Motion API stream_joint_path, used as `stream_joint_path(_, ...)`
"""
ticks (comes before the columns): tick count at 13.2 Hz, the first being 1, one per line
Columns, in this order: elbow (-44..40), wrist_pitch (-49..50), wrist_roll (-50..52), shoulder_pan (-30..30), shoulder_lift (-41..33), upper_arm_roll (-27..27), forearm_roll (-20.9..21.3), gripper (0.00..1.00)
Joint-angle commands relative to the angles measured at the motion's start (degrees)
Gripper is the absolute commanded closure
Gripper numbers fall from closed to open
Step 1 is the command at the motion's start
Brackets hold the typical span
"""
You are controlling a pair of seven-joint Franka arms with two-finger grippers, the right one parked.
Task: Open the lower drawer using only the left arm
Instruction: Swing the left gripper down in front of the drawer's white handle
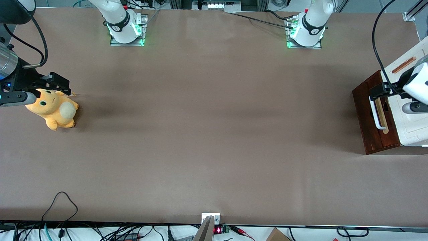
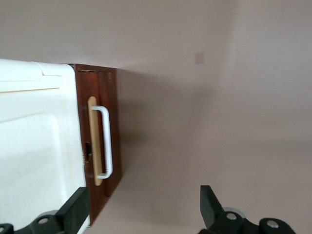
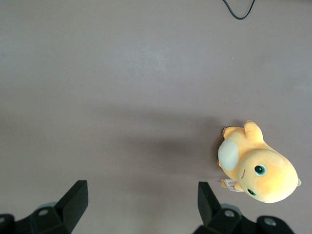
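Observation:
The lower drawer (image 1: pixel 366 117) has a dark reddish-brown front with a white U-shaped handle (image 1: pixel 376 115) on a pale wood strip. It sits under a white cabinet body (image 1: pixel 409 129) at the working arm's end of the table. The left arm's gripper (image 1: pixel 379 91) hovers above the end of the handle farther from the front camera. In the left wrist view the gripper (image 2: pixel 144 209) is open. One finger (image 2: pixel 78 210) lies over the drawer front's (image 2: pixel 111 122) edge and the other over bare table. The handle (image 2: pixel 107 141) is outside the fingers and untouched.
An orange plush toy (image 1: pixel 55 108) lies at the parked arm's end of the table, seen too in the right wrist view (image 3: pixel 261 173). A thin black cable loop (image 1: pixel 60 201) lies near the table's front edge. Brown tabletop (image 1: pixel 214 127) spreads between toy and cabinet.

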State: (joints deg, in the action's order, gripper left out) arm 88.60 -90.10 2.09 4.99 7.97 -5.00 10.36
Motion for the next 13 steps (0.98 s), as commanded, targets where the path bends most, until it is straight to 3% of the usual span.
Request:
stream_joint_path(1,-0.89,1.77,1.34,-2.26,1.96,-0.72,5.54,0.00)
stream_joint_path(7,4.80,3.09,7.75,-4.20,3.98,-1.86,17.92,0.00)
stream_joint_path(11,13.51,1.95,9.33,-4.99,5.38,-5.01,31.80,0.00)
stream_joint_path(13,15.89,3.00,15.45,-7.79,8.97,-5.90,38.04,0.00)
